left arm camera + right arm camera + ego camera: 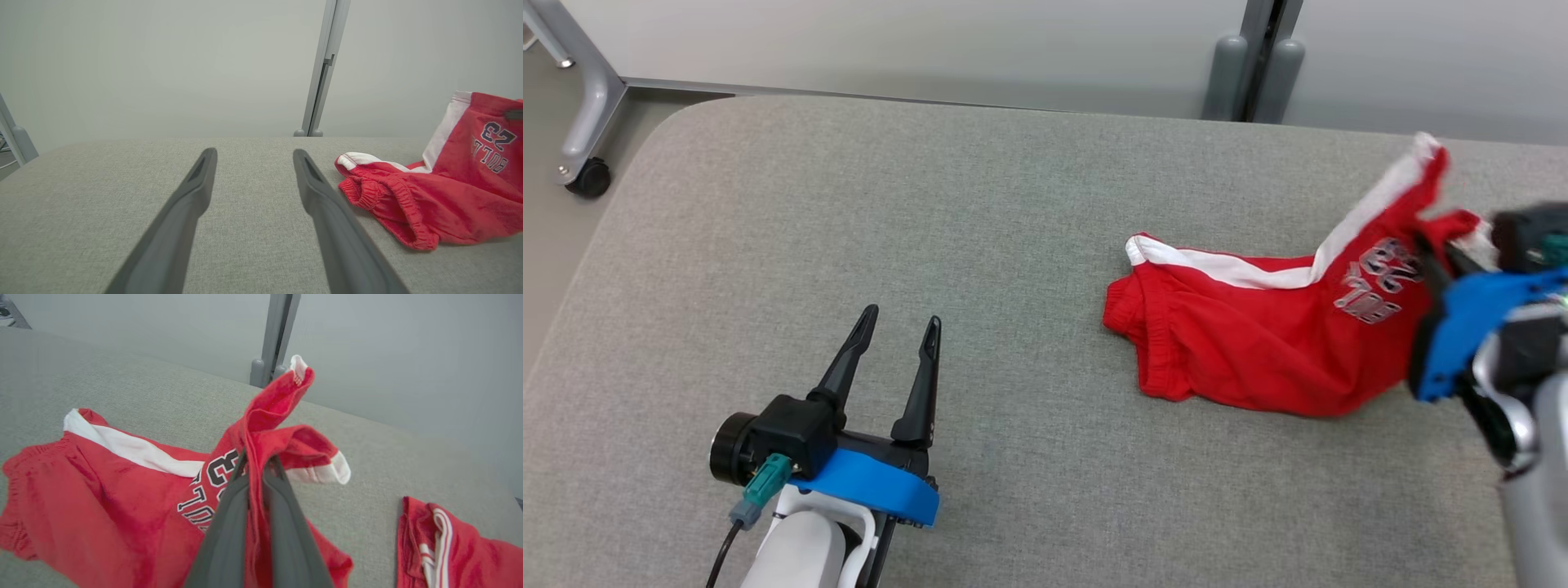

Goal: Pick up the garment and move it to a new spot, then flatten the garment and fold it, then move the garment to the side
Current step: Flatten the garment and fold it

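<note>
Right gripper (256,465) holds up one end of red shorts (1241,343)

Its fingers are clamped together on a bunched fold of the shorts, raising that end; the other end lies on the grey padded table (931,204), right of centre. The left gripper (903,318) hovers well apart, fingers spread, holding nothing. Another red garment (449,547) lies nearby.

grey fabric-covered surface (866,212), rounded at its far-left corner; on its right half lies the red garment (1241,351) with a white stripe, gathered end flat on the cloth, printed end raised off it; a second red striped piece (461,547) lies near, apart from it
</note>
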Available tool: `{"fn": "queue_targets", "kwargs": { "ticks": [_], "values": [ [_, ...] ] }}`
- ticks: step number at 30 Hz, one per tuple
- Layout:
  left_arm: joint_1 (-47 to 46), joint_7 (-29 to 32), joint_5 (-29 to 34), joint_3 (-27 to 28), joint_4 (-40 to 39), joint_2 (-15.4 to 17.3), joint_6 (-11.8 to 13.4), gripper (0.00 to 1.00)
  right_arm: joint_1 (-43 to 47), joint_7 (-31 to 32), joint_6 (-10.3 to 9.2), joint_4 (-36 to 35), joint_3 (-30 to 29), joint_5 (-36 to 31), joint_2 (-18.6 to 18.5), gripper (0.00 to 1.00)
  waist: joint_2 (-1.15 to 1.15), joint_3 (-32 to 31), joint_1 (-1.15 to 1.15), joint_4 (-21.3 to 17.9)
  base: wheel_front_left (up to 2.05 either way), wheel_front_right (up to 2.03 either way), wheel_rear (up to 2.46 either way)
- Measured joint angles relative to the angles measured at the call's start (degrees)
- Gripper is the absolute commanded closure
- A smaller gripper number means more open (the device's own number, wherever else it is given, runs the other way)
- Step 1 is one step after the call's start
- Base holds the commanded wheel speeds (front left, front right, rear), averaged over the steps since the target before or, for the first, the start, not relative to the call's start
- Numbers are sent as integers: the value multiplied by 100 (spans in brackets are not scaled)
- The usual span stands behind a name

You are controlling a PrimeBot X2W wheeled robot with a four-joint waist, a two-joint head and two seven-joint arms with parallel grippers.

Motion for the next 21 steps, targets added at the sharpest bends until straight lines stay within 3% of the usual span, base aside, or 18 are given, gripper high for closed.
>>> {"fn": "queue_targets", "kwargs": {
  "ticks": [4,8,15,17,21],
  "values": [
    [-9,-1,-15,-49,16,9,0,0,-408,225,0,16,818,20,136,100,0,-17,0,60,0,0,0],
    [-41,-1,-44,-125,32,-14,-1,0,-785,398,0,509,1562,100,421,100,0,-13,0,165,0,0,0],
    [-94,-1,-102,-188,60,-65,-20,0,-1025,387,0,1538,2091,233,865,100,0,34,1,424,0,0,0],
    [-94,-1,-108,-176,65,-69,-20,0,-1057,238,0,1685,2162,393,955,0,0,49,1,478,0,0,0],
    [-90,-1,-114,-131,74,-68,-20,0,-1199,8,0,1733,2296,900,1043,0,0,34,0,493,0,0,0]
  ]
}}
